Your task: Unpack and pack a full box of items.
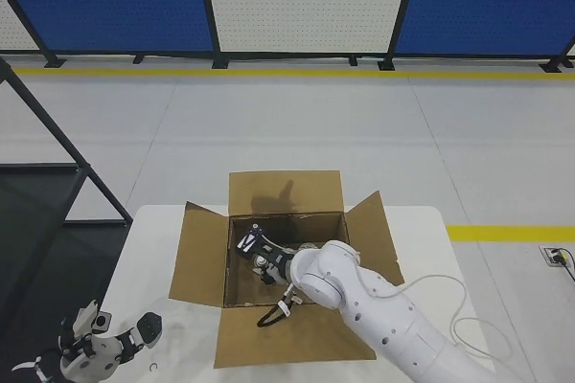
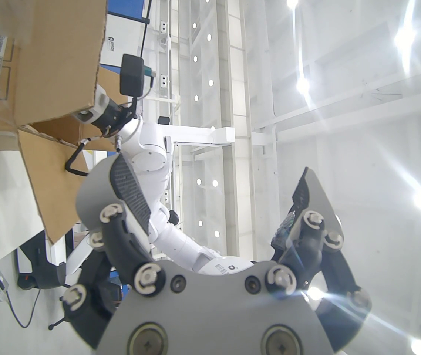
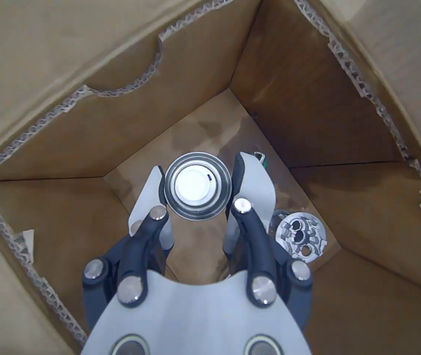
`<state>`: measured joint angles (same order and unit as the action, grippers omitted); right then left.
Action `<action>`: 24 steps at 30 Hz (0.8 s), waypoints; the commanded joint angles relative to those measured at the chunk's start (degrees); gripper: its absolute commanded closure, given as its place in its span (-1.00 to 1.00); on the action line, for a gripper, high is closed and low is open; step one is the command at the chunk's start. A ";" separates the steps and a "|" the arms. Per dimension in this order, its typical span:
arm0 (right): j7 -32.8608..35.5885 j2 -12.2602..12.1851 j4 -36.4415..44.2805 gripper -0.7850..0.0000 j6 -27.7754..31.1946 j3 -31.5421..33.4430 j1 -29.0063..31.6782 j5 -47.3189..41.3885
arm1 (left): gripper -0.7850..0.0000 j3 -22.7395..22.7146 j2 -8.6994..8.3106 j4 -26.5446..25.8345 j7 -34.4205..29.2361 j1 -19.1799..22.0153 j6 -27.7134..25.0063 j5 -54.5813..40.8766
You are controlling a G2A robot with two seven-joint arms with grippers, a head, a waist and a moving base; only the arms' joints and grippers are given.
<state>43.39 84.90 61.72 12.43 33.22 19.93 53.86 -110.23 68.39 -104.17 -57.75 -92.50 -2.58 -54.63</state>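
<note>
Right gripper (image 3: 199,166) was down in box (image 3: 288,75), fingers squeezed on metal can (image 3: 198,190), upright inside. Can looked hard, smooth, slippery: hold its sides. Left gripper (image 2: 212,166) was spread apart, empty.

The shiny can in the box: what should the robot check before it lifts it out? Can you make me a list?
1. Right jaws stand against both sides of the round silver metal can with the white cap: ok.
2. Can upright, cap facing up: ok.
3. Can already off the floor of the brown cardboard box: cannot tell.
4. Box flaps folded open, way up free: ok.
5. Grey metal disc with holes apart from the can: ok; whether it touches the right jaws: cannot tell.
6. Left jaws open, empty, outside the box: ok.
</note>
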 commanded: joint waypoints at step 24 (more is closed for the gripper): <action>-2.24 4.11 -9.89 1.00 -3.02 -1.41 -1.61 -0.46 | -1.00 0.00 0.00 0.00 0.00 0.00 0.00 0.00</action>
<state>41.29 88.88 52.34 9.43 31.76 18.12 53.46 -110.23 68.39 -104.17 -57.75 -92.50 -2.58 -54.63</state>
